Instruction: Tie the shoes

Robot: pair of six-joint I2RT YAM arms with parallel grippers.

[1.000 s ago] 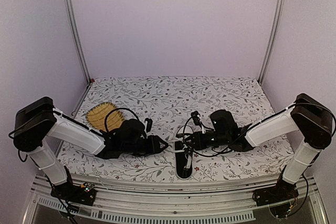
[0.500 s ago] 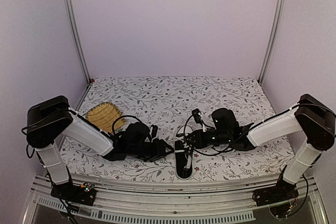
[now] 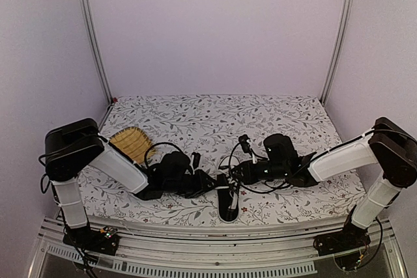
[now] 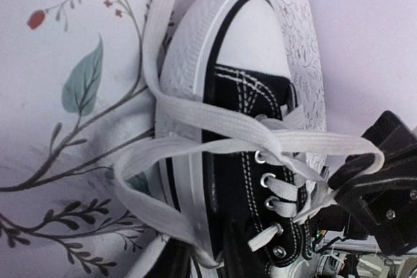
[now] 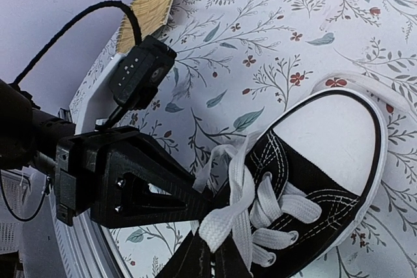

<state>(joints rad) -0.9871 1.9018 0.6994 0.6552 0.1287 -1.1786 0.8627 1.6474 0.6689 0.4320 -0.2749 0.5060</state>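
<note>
We saw the floral desk [image 3: 293, 115] carrying everything. The black shoe [image 3: 228, 203] sat on its sole close to the near edge, midway between the two arms. The yellow woven mat [image 3: 128, 143] lay well apart on the left. The left fingers [image 5: 176, 190] and right fingers [image 4: 371, 187] met over the shoe from either side, and the left pair was still closing while the right pair looked clenched on a strand of the white laces [image 4: 221, 125], which were pulled loose across the toe cap.
</note>
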